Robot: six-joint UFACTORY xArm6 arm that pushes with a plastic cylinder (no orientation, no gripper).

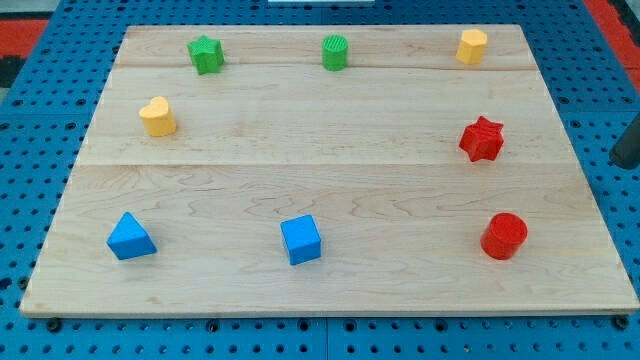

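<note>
Rod shows only at the view's right edge, off the board; can't see my tip. Nearest: red star, w/ red cylinder below, yellow block above.

Only a dark rounded rod end shows.

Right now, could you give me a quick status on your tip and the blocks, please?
My tip off the board at the view's right edge, touching nothing. Nearest: red star. Red cylinder below it. Yellow block above.
</note>
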